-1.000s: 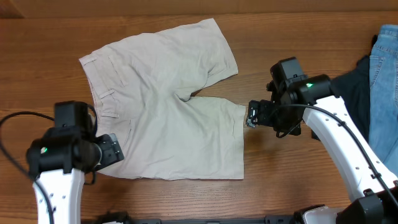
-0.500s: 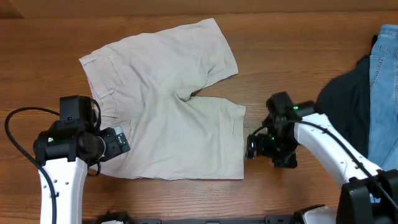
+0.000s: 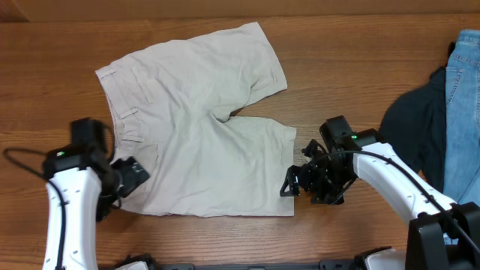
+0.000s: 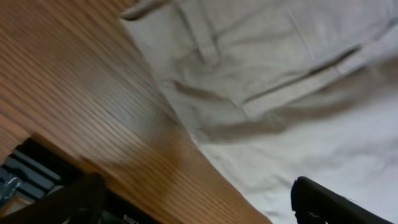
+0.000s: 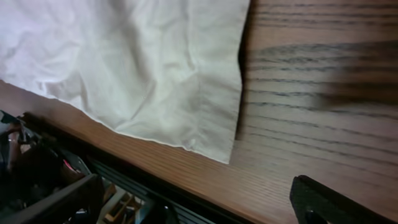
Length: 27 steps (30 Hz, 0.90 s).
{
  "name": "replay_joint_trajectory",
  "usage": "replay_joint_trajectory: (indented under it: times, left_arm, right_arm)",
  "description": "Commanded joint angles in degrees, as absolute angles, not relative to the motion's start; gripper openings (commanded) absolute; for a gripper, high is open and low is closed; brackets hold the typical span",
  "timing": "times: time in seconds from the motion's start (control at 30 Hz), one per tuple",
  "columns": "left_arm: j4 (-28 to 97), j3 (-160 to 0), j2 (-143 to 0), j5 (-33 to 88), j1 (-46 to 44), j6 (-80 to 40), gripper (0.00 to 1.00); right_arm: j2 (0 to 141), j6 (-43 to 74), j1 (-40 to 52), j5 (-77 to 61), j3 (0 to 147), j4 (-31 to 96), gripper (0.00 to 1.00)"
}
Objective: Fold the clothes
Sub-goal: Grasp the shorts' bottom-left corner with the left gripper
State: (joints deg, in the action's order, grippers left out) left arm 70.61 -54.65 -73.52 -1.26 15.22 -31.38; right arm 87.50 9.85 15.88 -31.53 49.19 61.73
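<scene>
Currently left and right jaws stand spread beside near corners of the shorts [image 3: 199, 150].

The shorts [image 3: 199, 124] are a plain pale beige, close to cream, with no print, only soft grey shadows in the creases and along the stitched waistband. The table [image 3: 352, 67] under them is warm reddish-brown wood with fine darker grain lines running across it. At the right edge, a dark navy garment [image 3: 416, 124] shows beside light blue denim jeans [image 3: 463, 90] with a faded, washed look. The left arm [image 3: 64, 217] and right arm [image 3: 397, 176] have glossy white links with black joints and cables, and the left gripper [image 3: 131, 178] and right gripper [image 3: 292, 181] are black.
</scene>
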Motion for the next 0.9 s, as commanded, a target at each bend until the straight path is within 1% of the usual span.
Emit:
replay_joint_trajectory:
  times: [0.0,0.07,0.23,0.43,0.5,0.6,0.67,0.77,0.8,0.83,0.87]
  left_arm:
    - [68.27,-51.62,-72.86,4.12,22.83,-28.69,1.00]
    - [64.27,-47.46,-72.86,7.68,26.44,-28.69,1.00]
    - [56.60,-42.30,-73.52,5.37,33.12,-28.64,0.97]
    - [47.81,-42.19,-78.54,3.38,34.96,-24.38,0.96]
    - [45.36,-42.19,-82.59,3.25,34.96,-24.34,0.93]
    - [44.64,-42.19,-87.39,3.22,34.96,-23.38,0.85]
    - [44.47,-42.19,-89.32,3.22,34.96,-22.85,0.75]
    - [44.29,-42.24,-89.41,3.11,34.98,-22.46,0.47]
    - [44.29,-42.28,-89.23,3.14,34.96,-22.39,0.40]
    - [44.34,-42.46,-89.12,3.16,34.96,-22.22,0.27]
    - [44.36,-42.74,-89.12,3.20,34.96,-22.22,0.23]
  right_arm:
    - [86.85,8.97,16.45,-32.82,48.90,61.30,1.00]
    - [86.85,8.97,16.45,-32.69,48.90,61.23,1.00]
    - [86.85,8.88,16.45,-32.67,48.90,63.46,1.00]
    - [86.85,8.91,16.45,-32.67,48.90,63.31,1.00]
    - [86.85,8.91,16.45,-32.69,48.90,63.53,1.00]
    - [86.85,8.91,16.45,-32.69,48.90,64.42,1.00]
    - [86.85,8.91,16.45,-32.69,48.90,64.99,1.00]
    - [86.85,8.97,16.45,-32.71,48.90,64.99,1.00]
    - [86.85,8.97,16.45,-32.71,48.90,65.04,1.00]
    - [86.85,8.97,16.45,-32.71,48.90,65.12,1.00]
    - [86.85,8.97,16.51,-32.69,48.90,65.28,0.99]
